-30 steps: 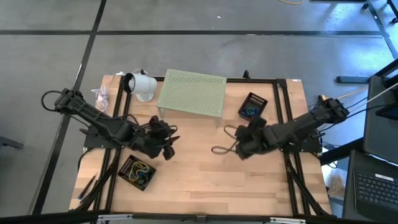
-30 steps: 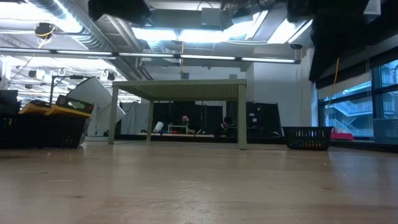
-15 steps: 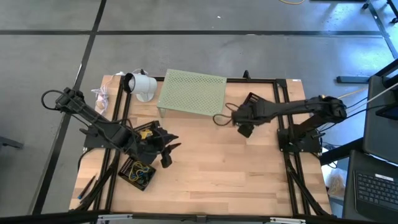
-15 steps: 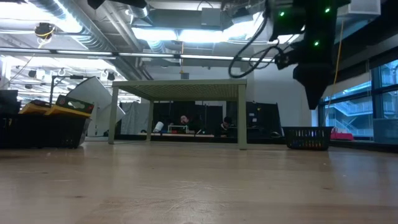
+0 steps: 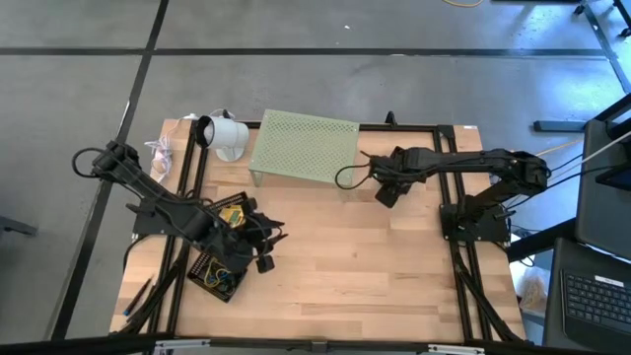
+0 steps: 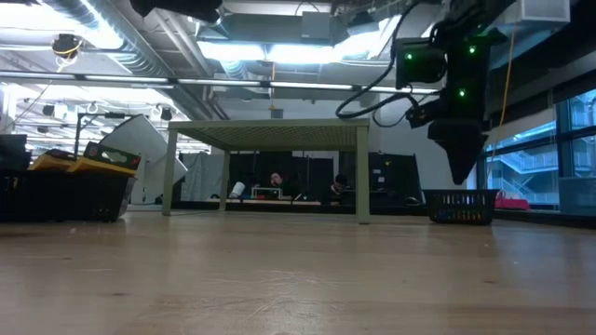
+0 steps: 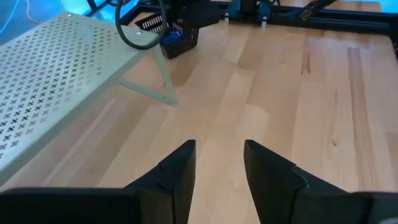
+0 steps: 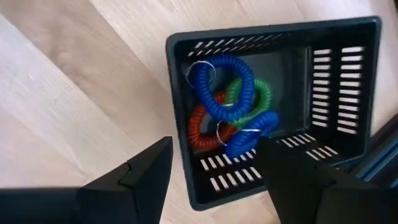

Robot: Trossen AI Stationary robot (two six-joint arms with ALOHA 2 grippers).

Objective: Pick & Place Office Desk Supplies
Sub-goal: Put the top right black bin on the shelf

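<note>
Your right tool (image 8: 211, 171) has swung from mid-table to above the black basket (image 8: 364, 81) by the green riser (image 5: 304, 146); its fingers spread, empty. Blue, green and red coils (image 8: 233, 102) lie inside. Descend off-centre and a finger could catch the basket wall. Farther off, your left tool (image 5: 258, 242), open and empty, has drifted beside the other basket (image 5: 215, 274).

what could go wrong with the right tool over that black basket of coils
The open right tool hangs above the black basket, its fingers straddling the near wall; coming straight down, one finger could hit the rim and shove or tip the basket. The blue, green and red coils lie tangled with key rings, so grabbing one may drag the others out.
</note>
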